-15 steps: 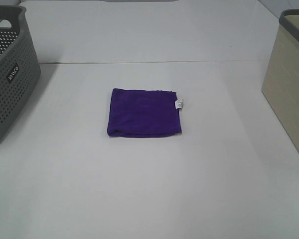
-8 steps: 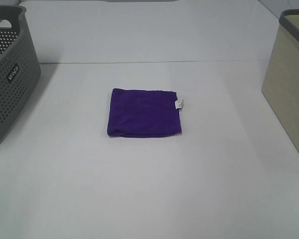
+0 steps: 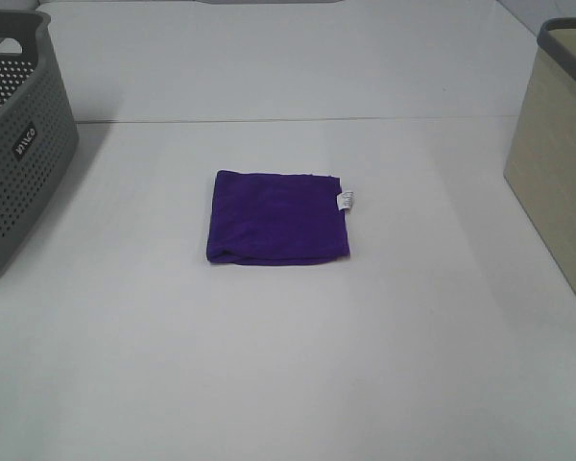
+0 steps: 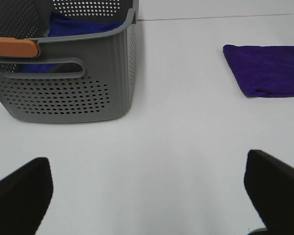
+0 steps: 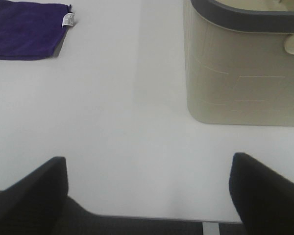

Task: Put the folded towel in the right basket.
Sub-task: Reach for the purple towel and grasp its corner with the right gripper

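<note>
A folded purple towel (image 3: 277,217) with a white tag lies flat in the middle of the white table. It also shows in the left wrist view (image 4: 265,70) and the right wrist view (image 5: 27,29). The beige right basket (image 3: 560,156) stands at the table's right edge and shows large in the right wrist view (image 5: 245,68). My left gripper (image 4: 147,193) is open and empty, near the grey basket and far from the towel. My right gripper (image 5: 147,191) is open and empty, near the table's front edge, beside the beige basket. Neither arm shows in the high view.
A grey perforated basket (image 3: 19,139) stands at the left edge; in the left wrist view (image 4: 68,63) it holds a purple cloth (image 4: 81,25) and has an orange handle piece (image 4: 13,46). The table's front edge shows in the right wrist view.
</note>
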`<control>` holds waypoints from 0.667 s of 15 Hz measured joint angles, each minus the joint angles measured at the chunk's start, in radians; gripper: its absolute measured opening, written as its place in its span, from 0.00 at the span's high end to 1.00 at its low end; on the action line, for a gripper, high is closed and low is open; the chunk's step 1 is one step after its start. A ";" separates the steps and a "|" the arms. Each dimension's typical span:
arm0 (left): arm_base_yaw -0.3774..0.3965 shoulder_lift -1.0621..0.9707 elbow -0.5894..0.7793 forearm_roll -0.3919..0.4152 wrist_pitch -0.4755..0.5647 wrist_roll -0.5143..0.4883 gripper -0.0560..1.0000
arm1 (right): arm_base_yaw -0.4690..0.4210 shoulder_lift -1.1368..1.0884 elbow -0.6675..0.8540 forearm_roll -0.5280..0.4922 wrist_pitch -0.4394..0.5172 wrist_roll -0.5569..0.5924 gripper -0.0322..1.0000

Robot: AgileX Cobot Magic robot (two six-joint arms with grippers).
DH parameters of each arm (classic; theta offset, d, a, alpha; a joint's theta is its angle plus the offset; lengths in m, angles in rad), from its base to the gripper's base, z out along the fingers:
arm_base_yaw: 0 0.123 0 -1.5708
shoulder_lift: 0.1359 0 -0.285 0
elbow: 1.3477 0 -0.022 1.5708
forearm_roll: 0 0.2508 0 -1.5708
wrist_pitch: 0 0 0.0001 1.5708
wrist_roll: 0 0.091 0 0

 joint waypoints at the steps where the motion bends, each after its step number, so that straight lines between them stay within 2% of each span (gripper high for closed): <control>1: 0.000 0.000 0.000 0.000 0.000 0.000 0.01 | 0.000 0.121 -0.063 0.011 0.003 0.000 0.15; 4: 0.000 0.000 0.000 0.000 0.000 0.000 0.01 | 0.000 0.517 -0.307 0.014 0.022 0.000 0.16; 8: 0.000 0.000 0.000 0.000 0.000 0.000 0.01 | 0.000 0.848 -0.503 0.020 0.025 0.000 0.16; 10: 0.000 0.000 0.000 0.000 0.000 0.000 0.01 | 0.000 0.974 -0.555 0.035 0.025 0.000 0.16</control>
